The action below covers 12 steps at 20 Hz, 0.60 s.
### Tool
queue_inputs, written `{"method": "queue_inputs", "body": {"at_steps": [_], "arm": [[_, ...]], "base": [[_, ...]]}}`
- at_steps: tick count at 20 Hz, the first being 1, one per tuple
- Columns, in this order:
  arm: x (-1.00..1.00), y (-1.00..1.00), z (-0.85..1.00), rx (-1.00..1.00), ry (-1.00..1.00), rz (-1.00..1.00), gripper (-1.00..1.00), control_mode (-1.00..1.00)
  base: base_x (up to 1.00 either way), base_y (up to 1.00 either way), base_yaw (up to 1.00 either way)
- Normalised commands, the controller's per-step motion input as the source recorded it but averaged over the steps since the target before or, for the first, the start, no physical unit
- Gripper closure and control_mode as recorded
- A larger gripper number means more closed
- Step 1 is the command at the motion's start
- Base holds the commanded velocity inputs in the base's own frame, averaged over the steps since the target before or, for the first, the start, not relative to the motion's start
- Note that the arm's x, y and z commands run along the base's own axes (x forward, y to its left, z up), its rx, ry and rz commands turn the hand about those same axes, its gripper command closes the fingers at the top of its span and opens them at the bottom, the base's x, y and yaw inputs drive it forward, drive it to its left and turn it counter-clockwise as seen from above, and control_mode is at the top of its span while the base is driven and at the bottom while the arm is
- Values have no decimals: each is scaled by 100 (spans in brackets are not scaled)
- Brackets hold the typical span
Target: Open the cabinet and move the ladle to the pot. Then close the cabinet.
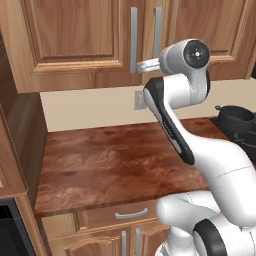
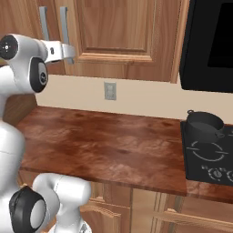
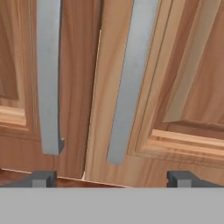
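A: How does the claw (image 3: pixel 112 178) stand?
B: Wide apart and released. In the hand view its two dark fingertips (image 3: pixel 42 178) sit far from each other at the bottom, with nothing between them.
A: Does it touch anything?
B: Not that the pictures show. It is raised to the cabinet (image 1: pixel 75 45), right before the lower ends of the two grey bar handles. The right handle (image 3: pixel 129 83) lies between the tips in the hand view, the left handle (image 3: pixel 49 78) above the left tip; whether a tip meets the wood cannot be told.
A: And the doors?
B: Both shut, with a thin seam between them.
A: Where is the pot (image 2: pixel 204 126)?
B: On the black stove (image 2: pixel 209 157) at the right end of the counter (image 2: pixel 104 145), on a rear burner, well apart from the claw. In the left base view it shows at the right edge, behind the arm.
A: The ladle?
B: No telling where it lies.
A: Anything else near?
B: A wall outlet (image 2: pixel 109 90) below the cabinet, and a black appliance (image 2: pixel 209 43) above the stove
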Motion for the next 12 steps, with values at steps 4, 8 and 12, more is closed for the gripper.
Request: {"method": "queue_inputs", "body": {"at_steps": [4,8,12], "arm": [[29,0,11,0,0,-1,-100,-100],[30,-3,16,2,2,-1,-100,-100],[31,-8,12,1,1,-2,-100,-100]], "base": [[0,0,0],[0,0,0],[0,0,0]]}}
